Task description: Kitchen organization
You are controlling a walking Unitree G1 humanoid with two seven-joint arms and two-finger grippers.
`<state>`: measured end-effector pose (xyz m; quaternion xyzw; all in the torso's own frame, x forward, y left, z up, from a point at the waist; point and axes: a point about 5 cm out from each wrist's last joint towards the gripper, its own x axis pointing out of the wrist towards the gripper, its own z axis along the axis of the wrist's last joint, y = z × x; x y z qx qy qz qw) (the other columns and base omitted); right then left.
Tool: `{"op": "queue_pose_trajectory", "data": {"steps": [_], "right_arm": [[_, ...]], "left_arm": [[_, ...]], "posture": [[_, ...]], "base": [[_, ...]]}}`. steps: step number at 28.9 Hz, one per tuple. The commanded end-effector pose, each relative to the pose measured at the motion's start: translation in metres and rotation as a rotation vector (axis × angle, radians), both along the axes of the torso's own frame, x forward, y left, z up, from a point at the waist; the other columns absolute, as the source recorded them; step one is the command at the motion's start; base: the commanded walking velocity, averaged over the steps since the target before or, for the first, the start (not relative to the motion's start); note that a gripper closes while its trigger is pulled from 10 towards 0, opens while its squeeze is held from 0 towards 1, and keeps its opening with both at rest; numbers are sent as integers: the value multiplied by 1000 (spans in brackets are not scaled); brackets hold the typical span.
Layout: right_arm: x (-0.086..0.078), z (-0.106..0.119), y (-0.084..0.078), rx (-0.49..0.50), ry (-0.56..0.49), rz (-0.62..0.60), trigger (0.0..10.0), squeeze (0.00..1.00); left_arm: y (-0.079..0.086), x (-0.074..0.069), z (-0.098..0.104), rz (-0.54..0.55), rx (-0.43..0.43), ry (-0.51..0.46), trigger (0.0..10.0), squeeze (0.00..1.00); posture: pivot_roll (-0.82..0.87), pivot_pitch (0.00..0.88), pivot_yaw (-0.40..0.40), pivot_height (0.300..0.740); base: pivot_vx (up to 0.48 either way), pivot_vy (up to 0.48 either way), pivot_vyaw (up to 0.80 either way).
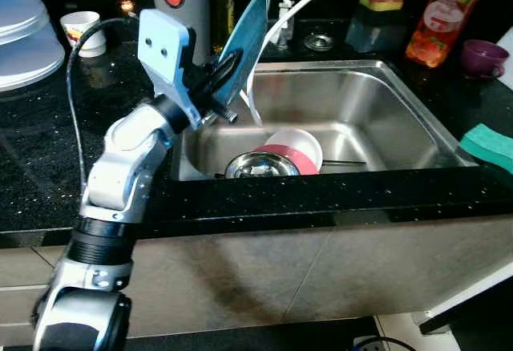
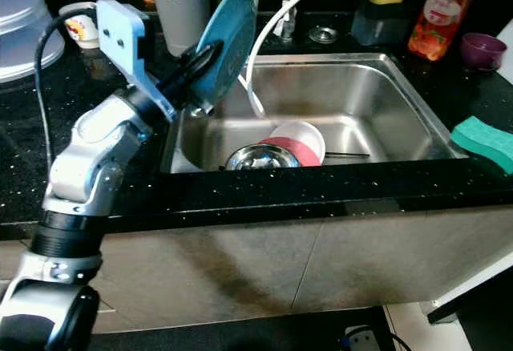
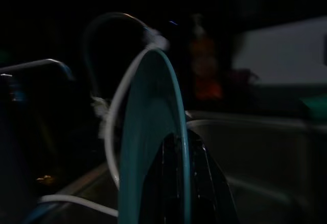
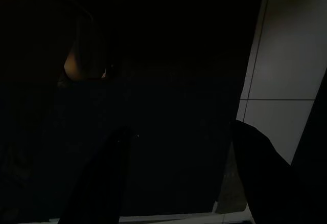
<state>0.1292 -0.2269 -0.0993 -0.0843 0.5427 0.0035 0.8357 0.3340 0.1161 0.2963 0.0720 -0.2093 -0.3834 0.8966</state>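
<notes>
Left tool [image 1: 228, 78] pinches the teal plate [image 1: 244, 42] by its lower rim, holding it on edge above the sink [image 1: 417, 119]; rigid, probably slick and breakable, so grip deep. Right tool [image 4: 179, 173] hangs spread

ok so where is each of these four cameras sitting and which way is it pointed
Left eye view: on the head, looking forward and down at the steel sink; the left arm shows, its left gripper clamping a teal plate on edge.
Right eye view: same head, same scene; shares the plate, sink and the pink-banded cup with the left eye.
Left wrist view: along the left fingers, plate edge-on, sink behind.
Right wrist view: very dark; right gripper spread open, pale tiled floor beyond.
</notes>
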Motion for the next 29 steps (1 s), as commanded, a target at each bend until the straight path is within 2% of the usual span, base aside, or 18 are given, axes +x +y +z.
{"op": "queue_pose_trajectory", "data": {"steps": [1,2,3,5,9,10,13,14,17,20,25,29], "right_arm": [[-8,-2,-1,-2,19,-18,10000,0],[-9,-3,-2,-3,20,-23,10000,0],[-9,-3,-2,-3,20,-23,10000,0],[-14,-3,-4,-9,26,-32,10000,0],[-19,-4,-6,-20,38,-27,10000,0],[-24,-5,-8,-33,52,-15,10000,0],[-26,-5,-9,-34,54,-14,10000,0],[-28,-6,-9,-31,53,-23,10000,0],[-32,-7,-10,-29,60,-21,10000,0],[-34,-7,-10,-26,64,-18,10000,0],[-35,-7,-9,-23,66,-14,10000,0],[-36,-8,-9,-24,68,-18,10000,0]], "left_arm": [[-8,-3,2,-91,60,-17,10000,0],[-11,-4,-2,-158,107,-2,10000,0],[-11,-4,-2,-158,107,-2,10000,0],[-13,-6,-12,-281,192,38,10000,0],[-14,-6,-22,-363,223,86,10000,0],[-15,-4,-26,-392,240,99,10000,0],[-16,-3,-29,-394,255,99,10000,0],[-15,2,-29,-363,271,89,10000,0],[-11,17,-20,-223,242,39,10000,0],[-8,22,-19,-173,256,18,10000,0],[-4,29,-19,-132,287,9,10000,0],[-5,33,-24,-139,310,32,10000,0]], "posture": [[-20,135,-13,740],[-26,142,-13,740],[-26,142,-13,740],[-51,182,-11,740],[-61,202,-14,740],[-71,231,-17,740],[-71,231,-17,740],[-69,239,-16,740],[-65,261,-12,740],[-61,271,-13,740],[-63,285,-4,740],[-69,292,-2,740]], "base": [[0,0,0],[0,0,0],[0,0,0],[0,0,0],[0,0,0],[0,0,-800],[0,0,-800],[0,0,-712],[0,0,0],[0,0,0],[0,0,0],[0,0,0]]}}
